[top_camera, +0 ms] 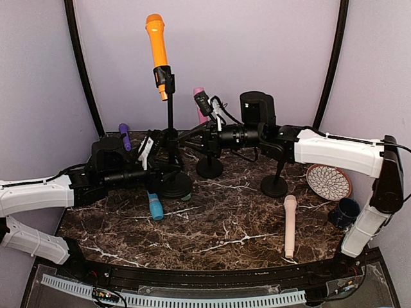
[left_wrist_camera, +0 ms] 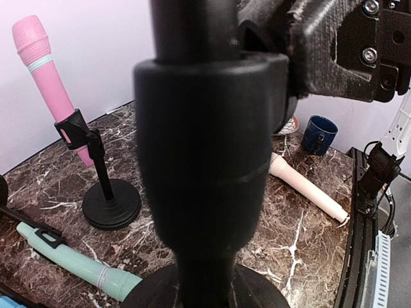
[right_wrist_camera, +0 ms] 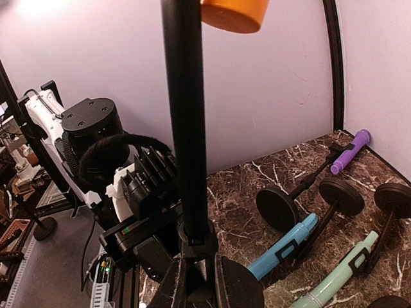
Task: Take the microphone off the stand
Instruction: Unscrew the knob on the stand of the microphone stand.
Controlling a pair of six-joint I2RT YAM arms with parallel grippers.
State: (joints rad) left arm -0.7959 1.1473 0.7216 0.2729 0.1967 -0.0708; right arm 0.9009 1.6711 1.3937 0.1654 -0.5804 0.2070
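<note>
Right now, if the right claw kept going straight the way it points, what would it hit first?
The stand pole: the right claw is shut on it, so there is no free travel. Just beyond the pole sits the left arm, though how far behind is hard to judge.

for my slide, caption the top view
Left gripper and right gripper clamp the stand below its clipped orange microphone

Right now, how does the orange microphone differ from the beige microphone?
Colour: the orange microphone is bright orange, the beige microphone pale cream. Pose: the orange microphone stands nearly upright, head up; the beige microphone lies flat on the table. Support: the orange microphone sits clipped in a tall stand, the beige microphone is in no stand. Both are handheld microphones of similar shape.
</note>
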